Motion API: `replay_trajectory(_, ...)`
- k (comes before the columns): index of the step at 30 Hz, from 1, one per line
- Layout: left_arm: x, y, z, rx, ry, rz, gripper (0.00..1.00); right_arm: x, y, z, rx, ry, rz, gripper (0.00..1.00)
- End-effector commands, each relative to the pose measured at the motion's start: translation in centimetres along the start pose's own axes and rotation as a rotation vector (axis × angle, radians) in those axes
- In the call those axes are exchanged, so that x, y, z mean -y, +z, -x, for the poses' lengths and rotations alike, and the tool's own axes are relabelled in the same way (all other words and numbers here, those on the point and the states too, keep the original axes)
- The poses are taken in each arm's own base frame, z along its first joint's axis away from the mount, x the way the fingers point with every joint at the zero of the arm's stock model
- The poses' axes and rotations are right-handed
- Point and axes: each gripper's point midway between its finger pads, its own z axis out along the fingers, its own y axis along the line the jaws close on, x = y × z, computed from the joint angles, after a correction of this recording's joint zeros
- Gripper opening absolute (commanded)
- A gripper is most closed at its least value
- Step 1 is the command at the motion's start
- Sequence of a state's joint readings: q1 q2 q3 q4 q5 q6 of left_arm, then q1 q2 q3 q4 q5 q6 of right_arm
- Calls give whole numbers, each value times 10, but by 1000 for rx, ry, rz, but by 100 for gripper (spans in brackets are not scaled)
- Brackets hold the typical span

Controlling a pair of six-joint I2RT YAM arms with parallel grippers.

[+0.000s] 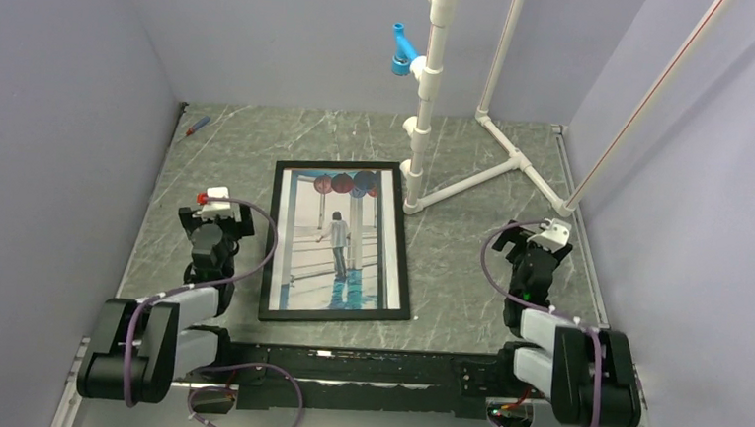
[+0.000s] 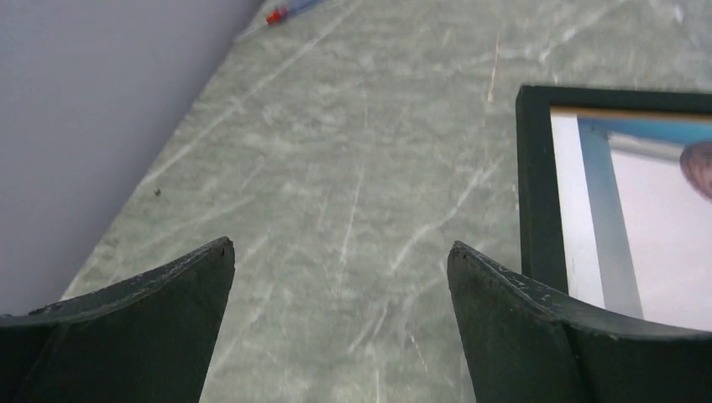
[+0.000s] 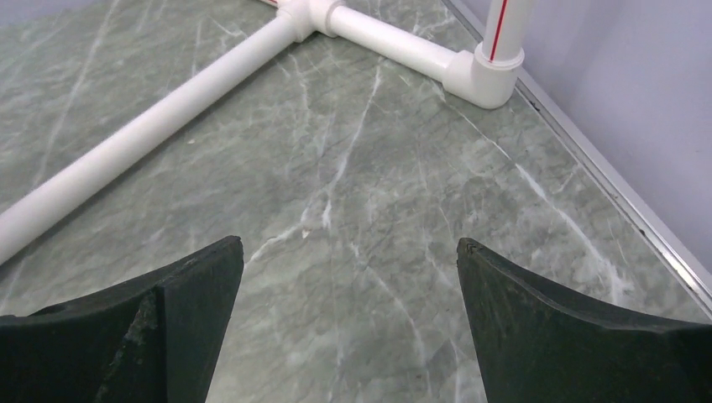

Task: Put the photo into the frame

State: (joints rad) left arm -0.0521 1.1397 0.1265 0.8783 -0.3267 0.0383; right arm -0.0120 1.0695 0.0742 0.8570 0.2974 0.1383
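Note:
The photo [image 1: 337, 241], a print of a figure in a white-and-blue corridor with red and blue spheres, lies face up inside the black-faced frame [image 1: 271, 237] at the middle of the table. My left gripper [image 1: 217, 214] sits just left of the frame, open and empty. In the left wrist view its jaws [image 2: 340, 252] stand wide over bare table, with the frame's corner [image 2: 533, 185] and the photo's edge [image 2: 646, 227] to the right. My right gripper [image 1: 550, 239] is well right of the frame. It is open [image 3: 351, 245] with nothing between its fingers.
A white pipe stand [image 1: 428, 98] with a blue fitting [image 1: 401, 52] rises behind the frame. Its base pipes [image 3: 151, 134] run across the back right floor. A red-and-blue pen [image 1: 197, 125] lies at the far left by the wall. Grey walls close in on three sides.

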Motion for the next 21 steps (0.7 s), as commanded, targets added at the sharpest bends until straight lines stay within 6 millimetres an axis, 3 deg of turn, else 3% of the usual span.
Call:
replay_trajectory(1,-5,6,37,211,-78,-22,100,-15,21,33,139,18,88,99)
replay_trajectory(3,-14,11,30,209,-93,10,99,-13,29,24,125,21,83,99)
replay_trajectory(8,-6,23,24,137,-99,-17,99,-18,53,7,28,-12,83,100)
replay_trajectory(13,20,36,24,91,11,-153,99,-24,53,5,27,-43,102,100)
replay_trajectory(21,22,35,22,78,13,-163,99,-24,54,5,26,-45,102,100)
